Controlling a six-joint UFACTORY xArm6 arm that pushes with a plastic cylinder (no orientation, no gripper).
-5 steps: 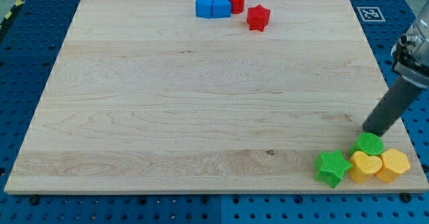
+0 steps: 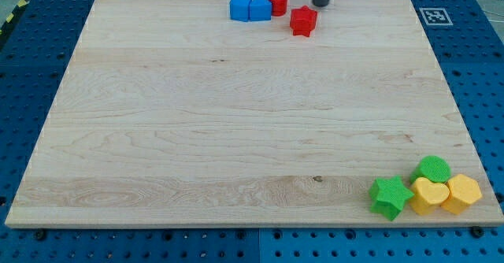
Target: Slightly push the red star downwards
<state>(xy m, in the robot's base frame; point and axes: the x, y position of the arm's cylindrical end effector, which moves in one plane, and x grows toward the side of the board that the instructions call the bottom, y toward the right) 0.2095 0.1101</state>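
Observation:
The red star [image 2: 303, 20] lies near the top edge of the wooden board [image 2: 236, 121], right of centre. My tip [image 2: 321, 5] stands just above and to the right of the star, a small gap from it. A red cylinder [image 2: 277, 1] sits to the star's upper left.
Two blue blocks [image 2: 250, 7] sit side by side left of the red cylinder. At the board's bottom right corner are a green star [image 2: 390, 197], a green cylinder [image 2: 434, 169], a yellow heart [image 2: 429, 194] and a yellow hexagon [image 2: 462, 193], clustered together.
My tip has moved from the right side, above the green cylinder, up to the top edge beside the red star. No block has moved.

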